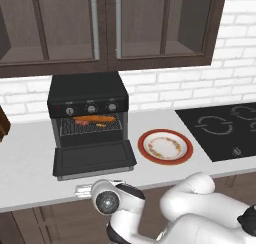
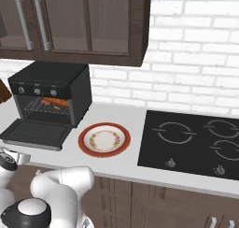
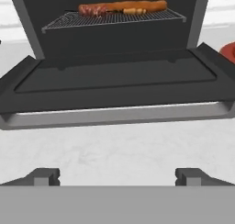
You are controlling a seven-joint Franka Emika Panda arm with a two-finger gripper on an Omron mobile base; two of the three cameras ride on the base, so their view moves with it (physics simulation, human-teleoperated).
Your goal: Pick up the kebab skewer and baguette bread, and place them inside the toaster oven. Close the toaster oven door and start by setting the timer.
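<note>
Black and boxy, the toaster oven (image 1: 88,95) is sitting on the white bench (image 1: 25,153) under dark wall cupboards (image 1: 100,28). The toaster oven door (image 1: 94,158) is lying fully open, flat toward the bench's front edge. On the wire rack (image 3: 112,18) inside, the baguette bread (image 3: 137,7) and the kebab skewer (image 3: 94,9) are lying side by side, apparently touching, so both items are already loaded.

The gripper (image 3: 117,175) is hovering low in front of the door's pale handle bar (image 3: 114,115), just off the bench's front edge. Its fingers (image 3: 43,176) are spread wide and holding nothing.

Closing the door looks like the next step. A lift that catches only one end of the bar could let the fingertips slip off, dropping the door back down. Pushing too high or too deep risks nudging the rack and rolling the food.

To the door's right, a red-rimmed plate (image 1: 165,146) is sitting near the door's corner, limiting sideways room there. Farther right is a black cooktop (image 1: 225,128). The bench to the oven's left is offering more open space. Three silver knobs (image 1: 91,108) are sitting above the opening.
</note>
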